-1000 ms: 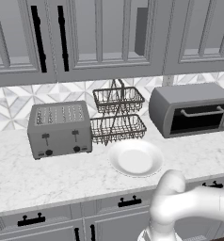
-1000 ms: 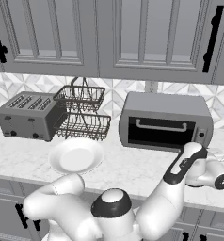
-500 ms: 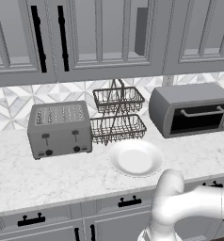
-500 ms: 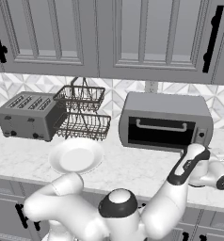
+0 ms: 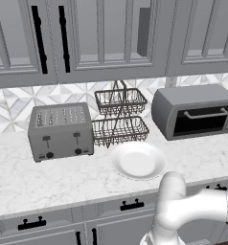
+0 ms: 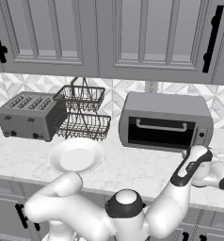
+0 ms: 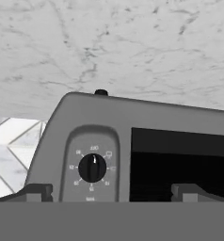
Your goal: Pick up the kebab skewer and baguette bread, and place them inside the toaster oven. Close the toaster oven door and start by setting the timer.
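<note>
toaster oven [image 6: 164, 121]: one grey box, dark glass door [image 6: 160, 133] shut, bar handle, black dials [image 7: 92, 167], set on marble surface [image 5: 63, 177] | one plate [image 5: 138, 161], one slotted toaster [image 5: 61, 130] | tool [image 7: 111, 192] spread wide, nothing gripped

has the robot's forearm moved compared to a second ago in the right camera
Yes. In the right base view, the forearm has dropped slightly and edged right, toward the toaster oven and its knob end; the oven itself has stayed put.

The toaster oven [image 5: 195, 112] is cut off by the right edge of the left base view. In the hand view, dial [image 7: 92, 167] markings are too small to read, and the fingertips [image 7: 36, 192] are cropped at the bottom.
</note>
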